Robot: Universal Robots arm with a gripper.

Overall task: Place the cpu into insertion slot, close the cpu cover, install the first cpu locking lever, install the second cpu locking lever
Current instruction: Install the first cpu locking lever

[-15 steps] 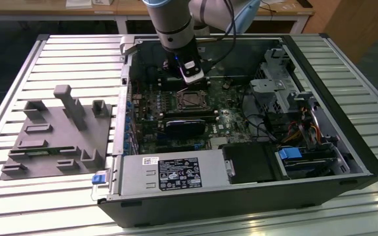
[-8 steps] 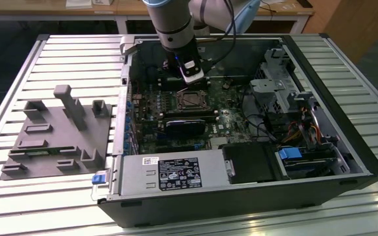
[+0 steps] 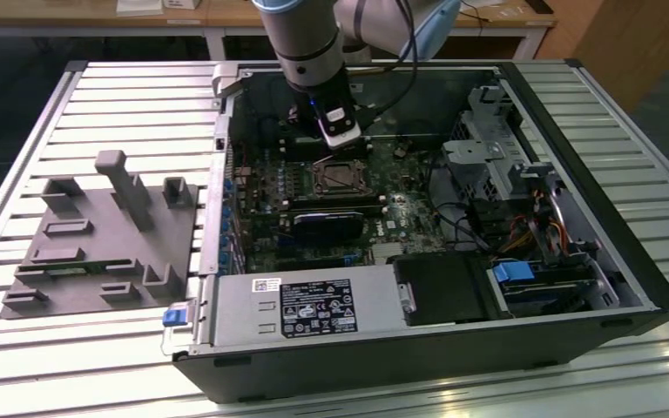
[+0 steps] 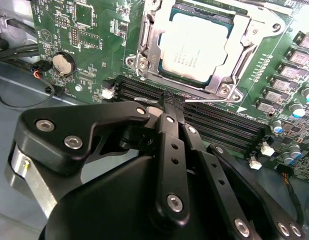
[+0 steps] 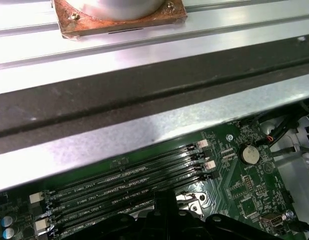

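Black gripper links crowd the foreground of the second wrist view, the fingers pressed together with nothing seen between them, their tips low over the memory slots just beside the socket. Beyond the tips the cpu lies flat in the slot, silver top up, and the cover is down around it, framing the chip through its window. Whether the levers are latched I cannot tell. A coin cell sits on the green board off to one side. In the exterior view the arm reaches down into the open case, with a grey fixture on the table at that view's left.
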